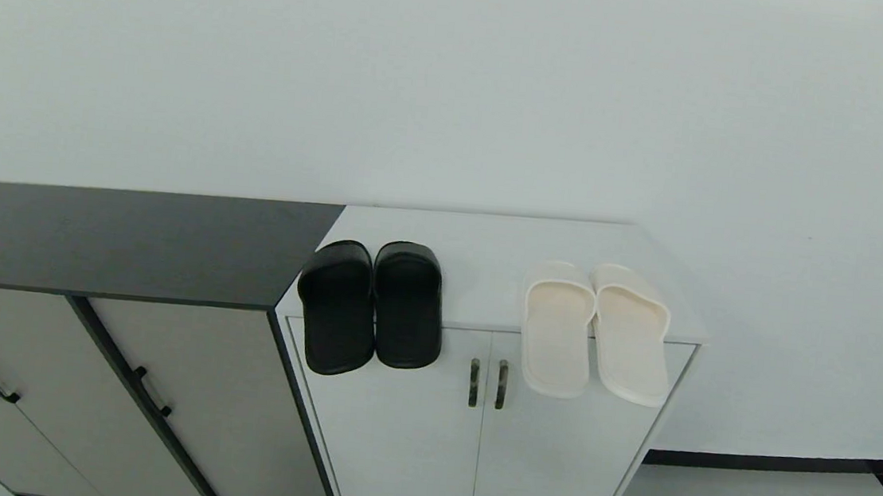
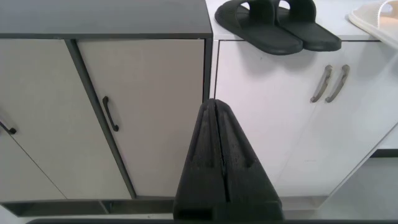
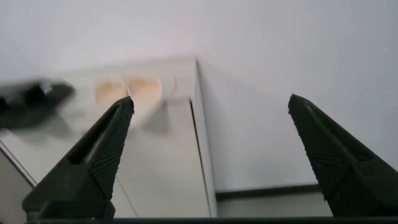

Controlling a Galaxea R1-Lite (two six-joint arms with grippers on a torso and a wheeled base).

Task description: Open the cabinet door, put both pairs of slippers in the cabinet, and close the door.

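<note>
Cabinet [image 1: 490, 240] shut; left gripper [image 2: 215, 104] together, right gripper [image 3: 210, 102] apart.
We fear its door [image 1: 559, 458] swinging, knocking overhanging black slippers [image 1: 370, 310], cream slippers [image 1: 598, 334] off.

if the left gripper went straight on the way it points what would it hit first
The left gripper would probably first meet the seam between the beige door and the white left door, below the black slippers; depth is unclear.

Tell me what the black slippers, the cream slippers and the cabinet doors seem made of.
Black slippers: probably moulded rubber or foam, matte, seamless.
Cream slippers: likely the same, with a textured footbed.
Cabinet doors: apparently white laminated board, smooth, flat.
</note>
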